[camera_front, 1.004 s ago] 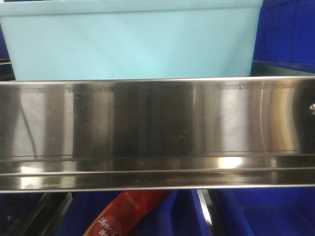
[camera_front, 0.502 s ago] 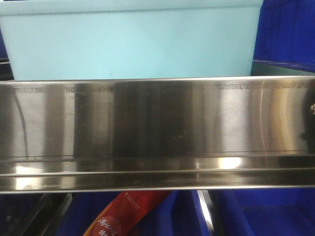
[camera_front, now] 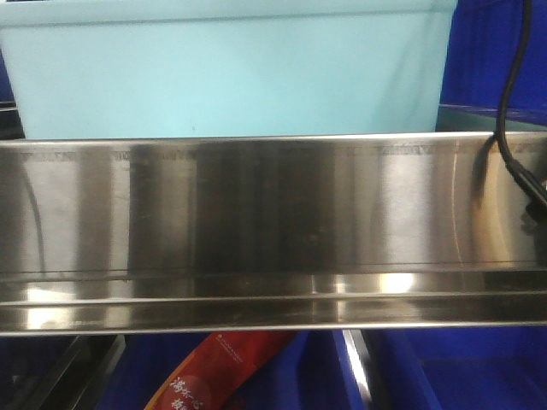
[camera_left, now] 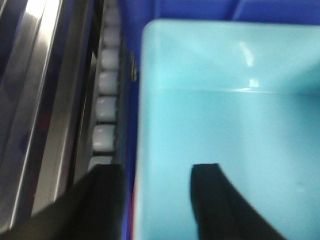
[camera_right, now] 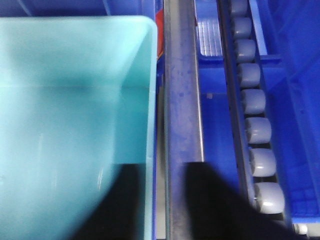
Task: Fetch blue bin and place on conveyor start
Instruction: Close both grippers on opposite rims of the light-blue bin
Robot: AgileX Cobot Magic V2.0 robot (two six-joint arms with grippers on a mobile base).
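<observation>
The left gripper (camera_left: pixel 155 169) stands open, its black fingers (camera_left: pixel 100 200) astride the near wall of the pale aqua-blue rectangular plastic bin (camera_left: pixel 225 125), one finger inside the tub and one outside, beside a row of grey rollers (camera_left: pixel 103 107). The right gripper (camera_right: pixel 160 167) is likewise spread over the opposite wall. The bin sits between both grippers, behind a shiny stainless-steel rail (camera_front: pixel 256 213), with royal-blue plastic crates (camera_front: pixel 500 51) alongside.

White Chinese characters on the red packet (camera_front: pixel 224 371), illegibly blurred.
</observation>
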